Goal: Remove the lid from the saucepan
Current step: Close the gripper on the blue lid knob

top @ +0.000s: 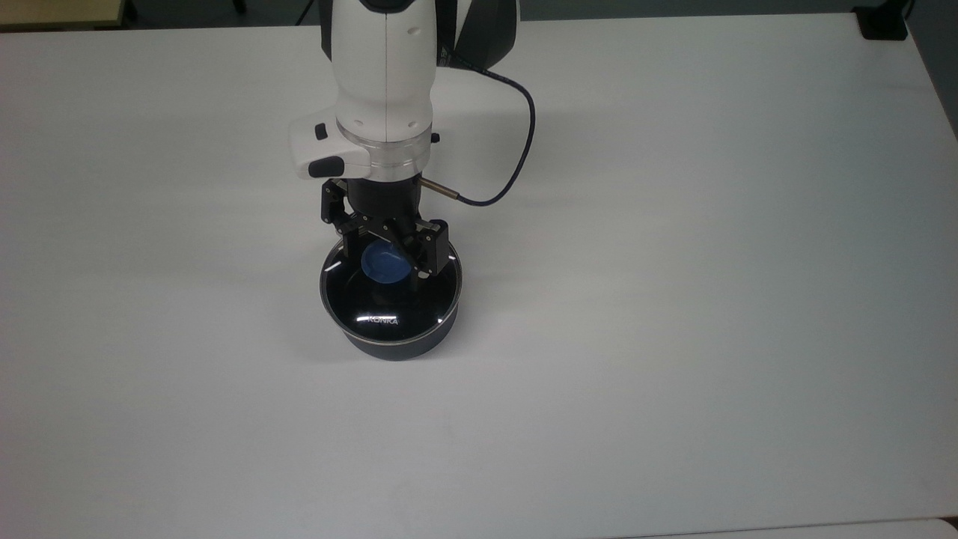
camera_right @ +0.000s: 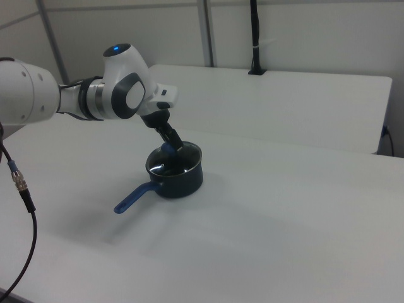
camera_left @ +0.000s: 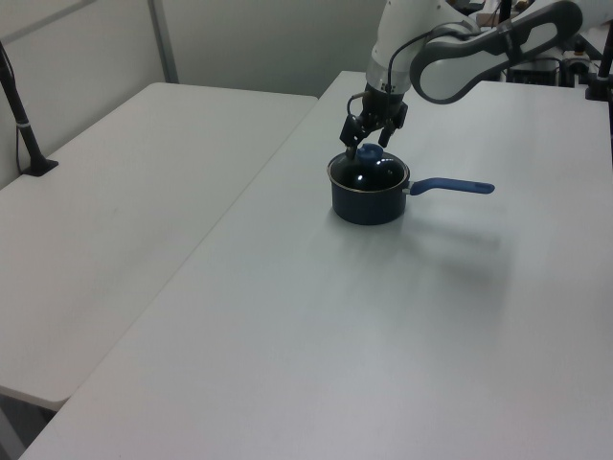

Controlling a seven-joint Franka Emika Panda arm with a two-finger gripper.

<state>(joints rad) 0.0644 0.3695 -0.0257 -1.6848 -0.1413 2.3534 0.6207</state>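
Note:
The saucepan (top: 389, 346) stands mid-table, dark and round, with the glass lid (top: 391, 301) seated on it. In the top view my arm covers the handle, which shows blue in the left view (camera_left: 458, 186) and the right view (camera_right: 131, 199). My gripper (top: 387, 259) is lowered over the lid and open, its two black fingers either side of the blue knob (top: 385, 263) with a small gap on each side. The left view shows the gripper (camera_left: 368, 153) at the knob above the saucepan (camera_left: 365, 205). From the right view, the gripper (camera_right: 172, 149) reaches down onto the lid (camera_right: 169, 166).
The white table (top: 673, 299) stretches wide around the pan. A dark cable (top: 518, 153) loops from my wrist. A black block (top: 883, 26) sits at the top view's far right corner. In the left view a second table (camera_left: 115, 211) with a black post (camera_left: 24, 125) adjoins.

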